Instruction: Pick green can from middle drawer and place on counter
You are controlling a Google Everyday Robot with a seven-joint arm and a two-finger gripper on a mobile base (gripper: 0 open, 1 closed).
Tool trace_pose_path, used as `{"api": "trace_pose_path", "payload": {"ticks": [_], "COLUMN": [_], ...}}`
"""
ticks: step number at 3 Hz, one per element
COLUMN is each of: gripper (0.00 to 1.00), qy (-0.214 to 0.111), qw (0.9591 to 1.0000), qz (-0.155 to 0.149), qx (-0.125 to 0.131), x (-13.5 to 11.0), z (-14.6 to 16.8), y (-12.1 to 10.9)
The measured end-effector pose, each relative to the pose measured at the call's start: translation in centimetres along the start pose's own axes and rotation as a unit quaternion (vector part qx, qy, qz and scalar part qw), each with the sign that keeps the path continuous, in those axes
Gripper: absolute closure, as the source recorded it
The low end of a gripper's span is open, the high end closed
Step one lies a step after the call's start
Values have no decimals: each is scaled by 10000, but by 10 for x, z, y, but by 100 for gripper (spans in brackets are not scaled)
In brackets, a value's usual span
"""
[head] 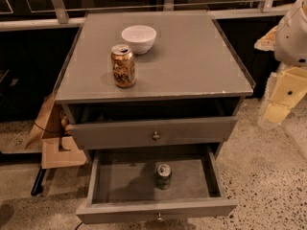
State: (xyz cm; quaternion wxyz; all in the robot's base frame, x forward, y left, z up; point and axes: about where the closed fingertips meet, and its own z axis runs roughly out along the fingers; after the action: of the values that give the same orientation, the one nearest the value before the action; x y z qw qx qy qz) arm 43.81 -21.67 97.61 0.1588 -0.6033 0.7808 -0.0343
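Upright green can (163,176) in middle drawer (120,182); tool (277,103) rightward.

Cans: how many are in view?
2. Gold-brown can on the counter; green can in the middle drawer. The upper drawer hides its inside. The gripper hangs at the right edge.

Can (163,176) stands in middle drawer (120,182), claw (280,99) right of counter (192,61).

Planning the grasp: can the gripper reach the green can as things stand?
Probably yes: the middle drawer is pulled out, the green can stands alone with nothing above it, and the gripper hangs right of the counter.
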Motion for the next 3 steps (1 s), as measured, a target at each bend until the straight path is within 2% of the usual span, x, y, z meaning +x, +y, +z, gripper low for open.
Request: {"api": "trace_pose_path", "payload": {"ticks": [1,2,3], "gripper": [0,15,46], "qy": [0,-9,-243], "qw": [10000,10000,9997], "qz": [0,-2,95], "qx": [0,18,-23], "x": [0,0,0], "z": [0,0,33], "y": [0,0,7]}}
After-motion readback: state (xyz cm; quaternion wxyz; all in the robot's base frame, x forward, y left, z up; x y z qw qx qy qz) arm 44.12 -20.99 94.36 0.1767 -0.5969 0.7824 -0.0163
